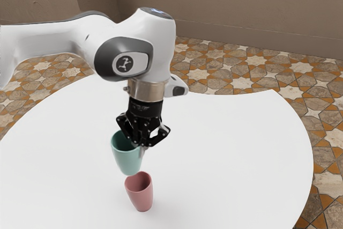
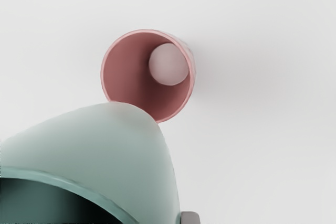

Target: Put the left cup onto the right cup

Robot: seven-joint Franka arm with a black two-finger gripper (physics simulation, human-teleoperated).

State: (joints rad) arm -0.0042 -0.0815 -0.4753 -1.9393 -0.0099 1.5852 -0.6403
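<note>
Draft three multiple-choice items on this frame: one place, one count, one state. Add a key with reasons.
1. Where is the green cup?
A. lying on its side, let go
B. in the air, hanging from the gripper, higher than the pink cup
C. fully nested in the pink cup

2. How many cups are in the scene?
A. one
B. two
C. three

3. How does the pink cup stand?
A. upside down
B. on its side
C. upright on the table, mouth up

Key:
1 B: in the exterior view the gripper grips its rim and its base is off the table.
2 B: one green, one pink.
3 C: the wrist view looks down into its open mouth.
</note>
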